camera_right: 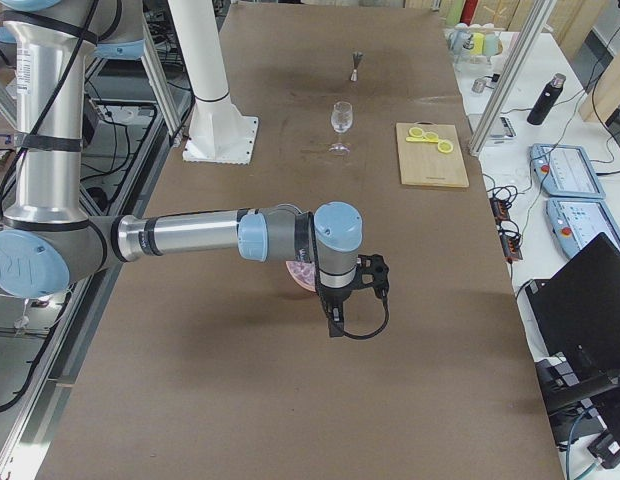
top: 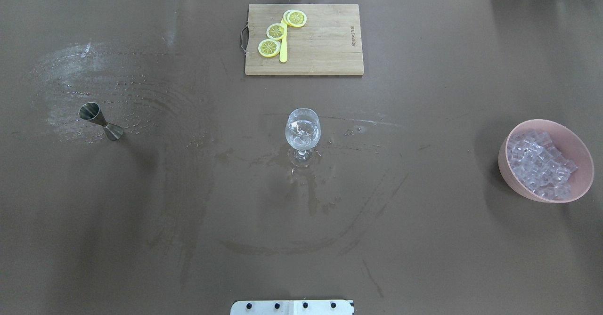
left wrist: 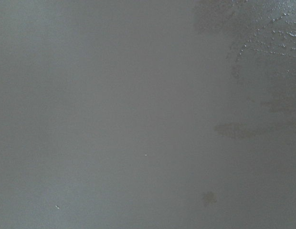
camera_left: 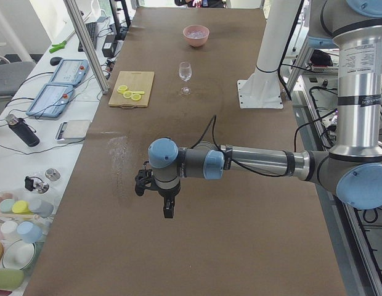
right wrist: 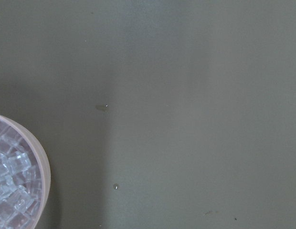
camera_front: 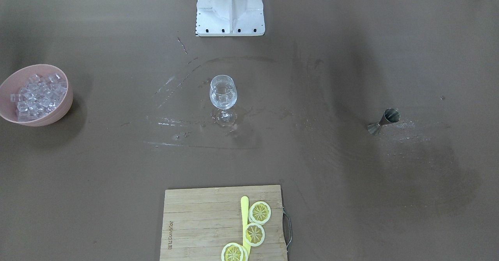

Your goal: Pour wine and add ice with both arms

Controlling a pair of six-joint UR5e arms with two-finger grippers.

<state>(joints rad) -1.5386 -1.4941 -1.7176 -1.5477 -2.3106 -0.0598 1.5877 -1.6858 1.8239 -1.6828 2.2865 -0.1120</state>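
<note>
A clear stemmed wine glass (camera_front: 223,93) stands upright mid-table with clear contents; it also shows in the overhead view (top: 302,131). The ice (camera_front: 37,95) is a heap of clear cubes in a pink bowl (camera_front: 58,114), seen overhead (top: 541,164) and at the lower left of the right wrist view (right wrist: 9,191). A steel jigger (top: 100,121) stands on a wet patch. My left gripper (camera_left: 168,208) hangs over bare table. My right gripper (camera_right: 335,320) hangs just beside the bowl. Both show only in side views, so I cannot tell whether they are open or shut.
A wooden cutting board (top: 320,46) lies at the far edge with four lemon slices (top: 276,31) and a yellow knife (top: 283,51). The white robot base (camera_front: 230,7) stands at the near edge. Wet smears surround the glass and jigger.
</note>
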